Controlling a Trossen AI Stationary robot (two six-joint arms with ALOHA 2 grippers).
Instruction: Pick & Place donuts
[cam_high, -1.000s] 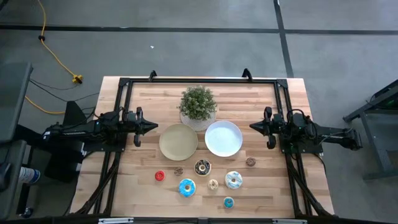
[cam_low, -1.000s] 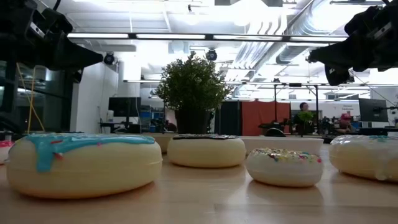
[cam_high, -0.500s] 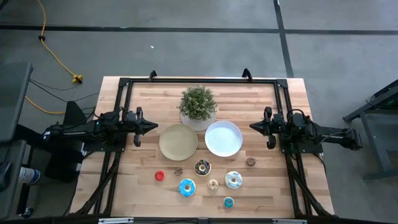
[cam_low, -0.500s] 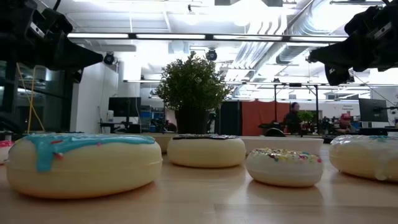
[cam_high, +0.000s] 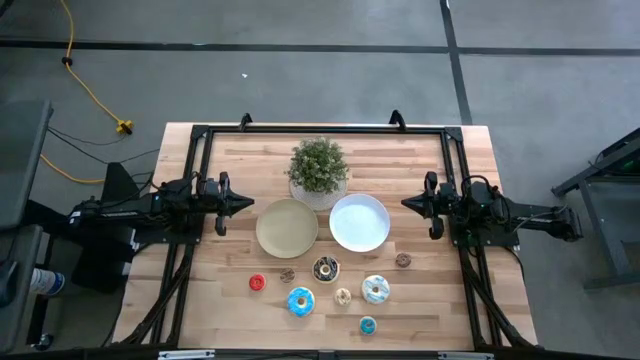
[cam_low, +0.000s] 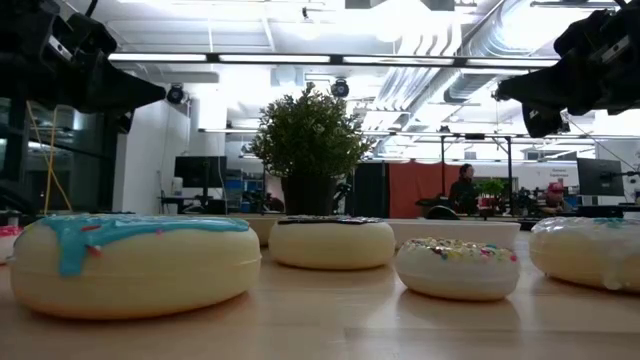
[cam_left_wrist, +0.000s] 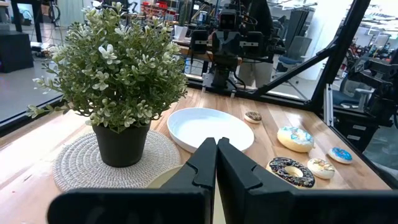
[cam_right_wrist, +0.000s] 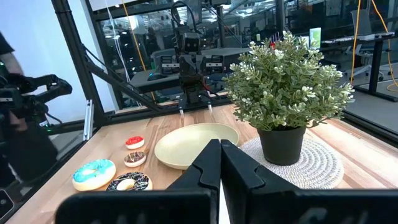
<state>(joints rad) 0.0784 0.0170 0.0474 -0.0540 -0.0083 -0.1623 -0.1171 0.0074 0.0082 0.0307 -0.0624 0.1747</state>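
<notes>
Several toy donuts lie flat on the near half of the table: a red one (cam_high: 257, 283), a small brown one (cam_high: 287, 275), a dark chocolate one (cam_high: 326, 268), a large blue one (cam_high: 300, 300), a small tan one (cam_high: 343, 296), a white-and-blue one (cam_high: 376, 289), a small blue one (cam_high: 368, 325) and a brown one (cam_high: 403, 260). My left gripper (cam_high: 250, 204) hovers shut left of the tan plate (cam_high: 287, 228). My right gripper (cam_high: 404, 203) hovers shut right of the white plate (cam_high: 360, 222). Both plates hold nothing.
A potted plant (cam_high: 318, 170) stands on a round woven mat behind the two plates, at the table's far middle. A black frame (cam_high: 320, 129) runs along the far and side edges. Bare wood lies between the plates and the donuts.
</notes>
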